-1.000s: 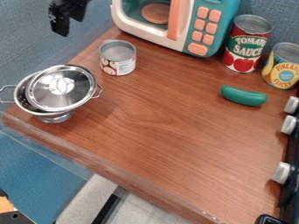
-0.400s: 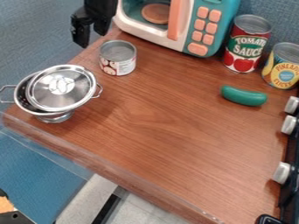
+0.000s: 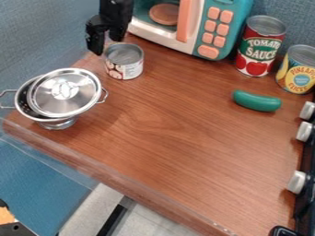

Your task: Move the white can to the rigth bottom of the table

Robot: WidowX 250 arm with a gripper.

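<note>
Changed since earlier frames: end effector (image 3: 107,45), lower and farther right in view, now right by the rim of the white can (image 3: 124,65). Biggest shift from the first frame, smaller one from the second. Open, with a gap between the two fingers, nothing in grip. Contact with can: cannot tell. Same spot as before for white can: upper left of table (image 3: 178,131), between colander (image 3: 29,102) and microwave (image 3: 200,25), upright, not at bottom right. No change in placement for the rest either.

Counts. Cans: three, all upright; one white at upper left, one red (image 3: 256,57) and one yellow (image 3: 294,73) near each other at upper right. Pickle: one (image 3: 257,101), green, lying on its side below red can. Colander: one, metal, at left edge of table, two side handles. Lid: one (image 3: 75,94), on top of colander, tilted. Microwave: one, teal and white, at back; one orange door handle (image 3: 184,20), seven orange buttons, one brown disc (image 3: 164,14) inside. Knobs: three (image 3: 304,132), silver, along right edge. Black object: one (image 3: 283,231), cut off at bottom right corner.
</note>
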